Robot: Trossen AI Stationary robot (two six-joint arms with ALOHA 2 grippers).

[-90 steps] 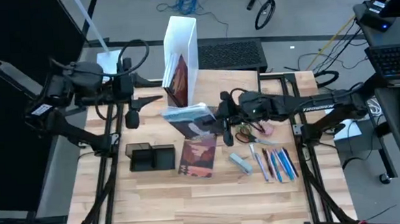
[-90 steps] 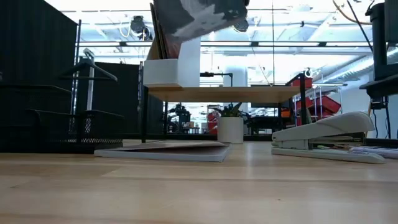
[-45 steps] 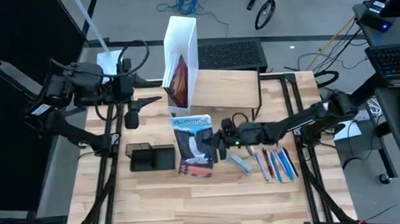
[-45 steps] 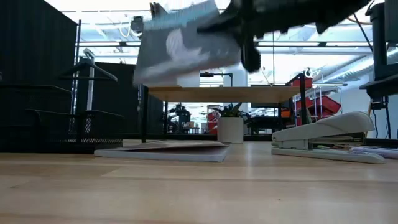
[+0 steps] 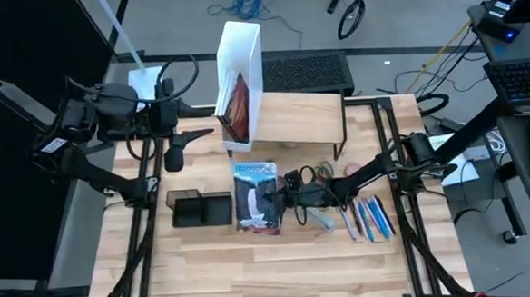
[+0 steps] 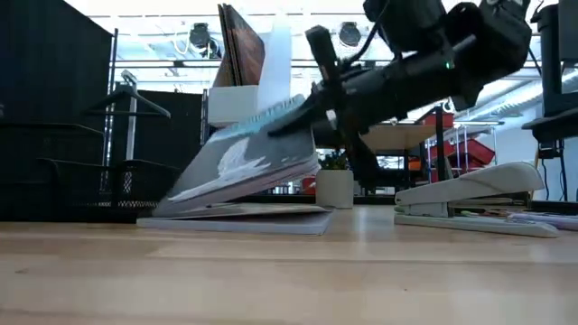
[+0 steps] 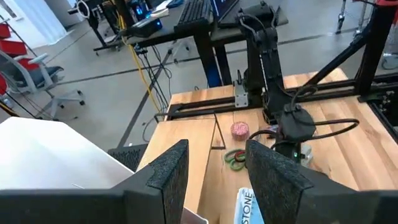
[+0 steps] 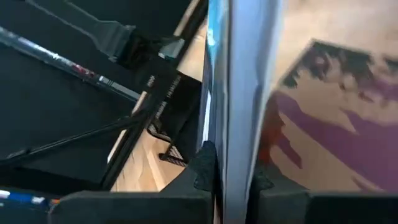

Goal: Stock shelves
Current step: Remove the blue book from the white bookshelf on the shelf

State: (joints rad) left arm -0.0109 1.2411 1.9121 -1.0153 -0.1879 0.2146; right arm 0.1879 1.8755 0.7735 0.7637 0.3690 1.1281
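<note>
1. At the near middle of the wooden surface (image 5: 207,261), the right tool (image 5: 281,195) pinches the edge of a blue-and-white magazine (image 5: 255,193), its fingers clamped narrow on the cover.
2. The low view shows the magazine (image 6: 244,167) tilted, its left edge resting on a second, reddish magazine (image 6: 244,219) that lies flat beneath it, its gripped edge raised.
3. At about nine o'clock of the magazines sits a small black organizer tray (image 5: 200,208); at three o'clock lie a stapler (image 5: 319,217) and a row of pens (image 5: 364,218).
4. Just beyond the right arm lie scissors with green and red handles and a small pink object (image 7: 239,129), seen from the left wrist.
5. Farther back, at twelve o'clock, the shelves (image 5: 302,119) stand at the far middle of the surface, light-wood top bare.
6. A tall white file box (image 5: 240,77) holding a dark red book stands at the shelves' nine o'clock end.
7. The left tool (image 5: 176,156) hangs at the far left, fingers (image 7: 168,180) spread wide, gripping nothing.
</note>
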